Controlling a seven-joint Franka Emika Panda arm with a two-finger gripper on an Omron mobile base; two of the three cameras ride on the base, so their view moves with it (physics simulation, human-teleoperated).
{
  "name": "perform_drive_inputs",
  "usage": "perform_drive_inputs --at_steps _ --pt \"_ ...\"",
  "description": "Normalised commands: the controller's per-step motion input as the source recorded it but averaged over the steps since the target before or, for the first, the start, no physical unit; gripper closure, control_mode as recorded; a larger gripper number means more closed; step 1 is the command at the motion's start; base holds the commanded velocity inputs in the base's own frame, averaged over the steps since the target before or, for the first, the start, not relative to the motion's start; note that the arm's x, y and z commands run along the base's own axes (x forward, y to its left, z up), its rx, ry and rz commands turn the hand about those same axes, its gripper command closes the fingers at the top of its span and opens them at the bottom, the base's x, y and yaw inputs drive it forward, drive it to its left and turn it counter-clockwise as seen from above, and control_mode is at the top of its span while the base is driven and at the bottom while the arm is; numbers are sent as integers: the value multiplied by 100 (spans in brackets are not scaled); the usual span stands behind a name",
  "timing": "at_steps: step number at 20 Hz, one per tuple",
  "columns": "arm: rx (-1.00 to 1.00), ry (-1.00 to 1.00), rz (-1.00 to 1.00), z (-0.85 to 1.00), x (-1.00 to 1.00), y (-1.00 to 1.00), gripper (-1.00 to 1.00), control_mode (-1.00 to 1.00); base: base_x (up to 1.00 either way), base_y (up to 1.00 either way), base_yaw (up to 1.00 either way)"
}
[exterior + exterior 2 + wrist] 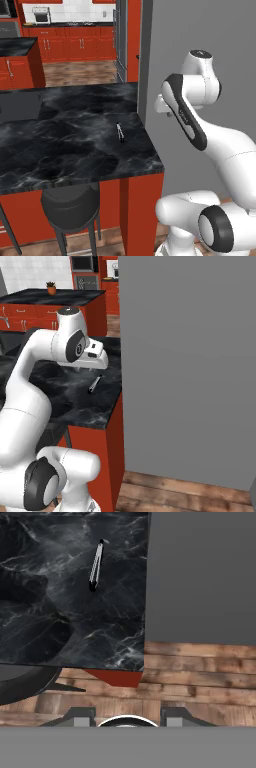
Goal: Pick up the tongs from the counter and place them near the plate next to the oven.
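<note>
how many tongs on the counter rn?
1. The tongs lie flat on the counter, near its right edge by the grey wall, apart from the tool. More could lie on counter parts outside these views.

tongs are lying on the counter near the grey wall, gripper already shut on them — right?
Not quite. The tongs do lie on the counter near the grey wall, but nothing grips them: the hand view shows them alone on the stone, far ahead of the gripper, its jaws apart and empty.

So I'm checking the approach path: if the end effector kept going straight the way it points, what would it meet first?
Probably the wooden floor just off the counter edge, not the tongs; depth is unclear.
</note>
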Motion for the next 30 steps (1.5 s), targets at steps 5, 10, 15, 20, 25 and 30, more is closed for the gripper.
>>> perform_drive_inputs --at_steps 5,10,15,20,25,30 --pt "-1 -4 -3 -2 0 37 -100 -100 0 0 0" --pt "-5 -2 -8 -19 3 93 -100 -100 0 0 0" --pt "-6 0 -8 -28 14 69 -100 -100 0 0 0" --pt "0 2 -6 -33 26 27 -100 -100 0 0 0" --pt "0 2 -7 -48 36 0 -100 -100 0 0 0" --pt "0 3 -4 -51 41 0 -100 -100 0 0 0"
